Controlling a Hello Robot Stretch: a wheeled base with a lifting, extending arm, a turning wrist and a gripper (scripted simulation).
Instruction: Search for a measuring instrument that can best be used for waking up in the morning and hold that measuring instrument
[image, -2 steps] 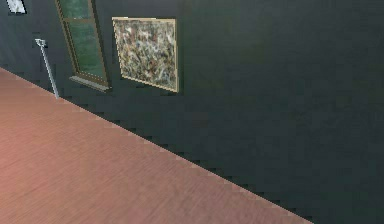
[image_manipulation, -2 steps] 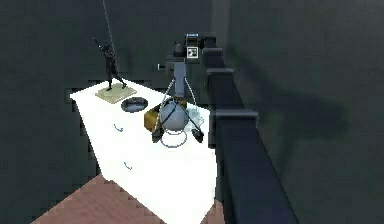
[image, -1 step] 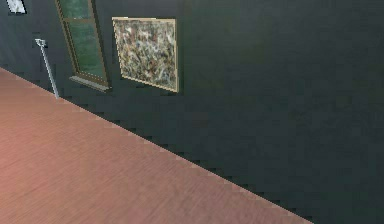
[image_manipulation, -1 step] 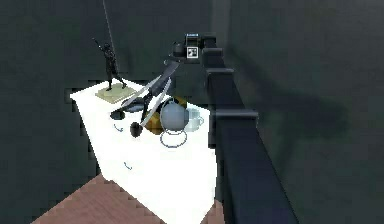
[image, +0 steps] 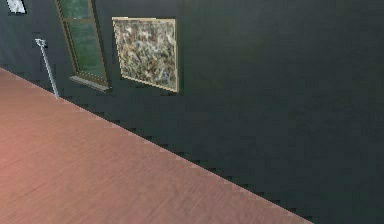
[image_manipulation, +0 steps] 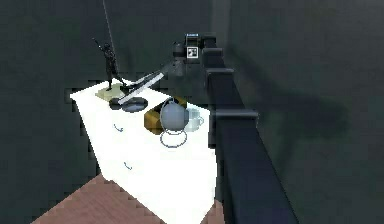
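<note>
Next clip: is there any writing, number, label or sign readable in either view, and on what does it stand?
None can be read.
The white squares on the arm carry black marks, not letters.
The framed painting shows mottled colour, no words.
The round grey thing on the white dresser shows no legible face.

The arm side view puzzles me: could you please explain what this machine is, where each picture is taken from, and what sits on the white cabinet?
It is a wheeled robot with one extending arm. The forward view looks ahead from the robot: a dark wall with a window and a framed painting, above reddish floor. The arm side view looks out sideways: the dark bar is the arm, its gripper near the things on a white cabinet. There stand a dark figurine, a brown box and a grey round object, perhaps the clock. Whether the gripper holds anything cannot be told.
</note>
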